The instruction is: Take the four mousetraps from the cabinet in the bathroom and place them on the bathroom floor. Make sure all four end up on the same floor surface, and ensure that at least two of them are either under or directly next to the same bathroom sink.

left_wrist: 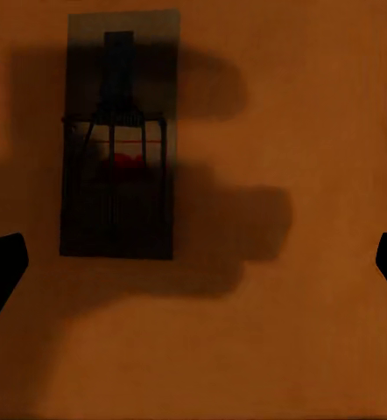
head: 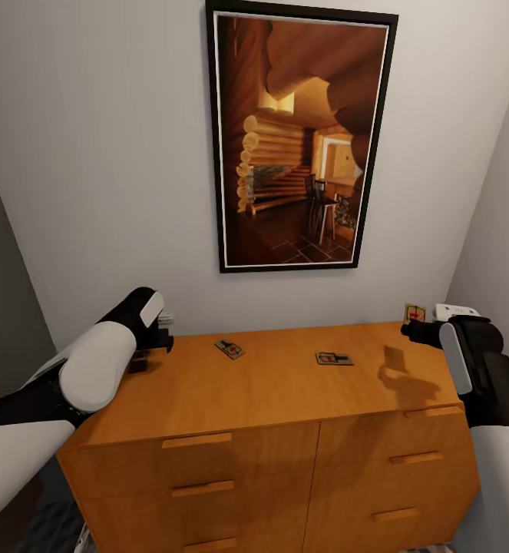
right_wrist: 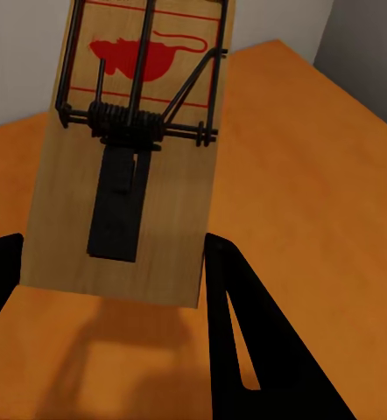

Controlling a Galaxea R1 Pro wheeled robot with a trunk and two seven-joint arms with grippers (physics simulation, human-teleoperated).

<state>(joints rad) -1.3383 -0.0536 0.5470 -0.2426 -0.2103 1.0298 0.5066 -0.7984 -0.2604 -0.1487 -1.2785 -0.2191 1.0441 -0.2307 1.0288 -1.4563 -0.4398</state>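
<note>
Orange-brown cabinet (head: pixel 285 399) top and drawer fronts; tan mousetraps (head: pixel 334 359) with dark spring wire and red mouse print, one (right_wrist: pixel 132 149) showing thin red lines; black-framed picture (head: pixel 300 138) in warm amber-brown log tones; pale grey-white wall (head: pixel 93 153); white-and-black arms

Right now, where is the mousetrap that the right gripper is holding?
In the head view, the held mousetrap is lifted above the cabinet's right rear corner, in the right gripper, beside a small white gadget.
</note>
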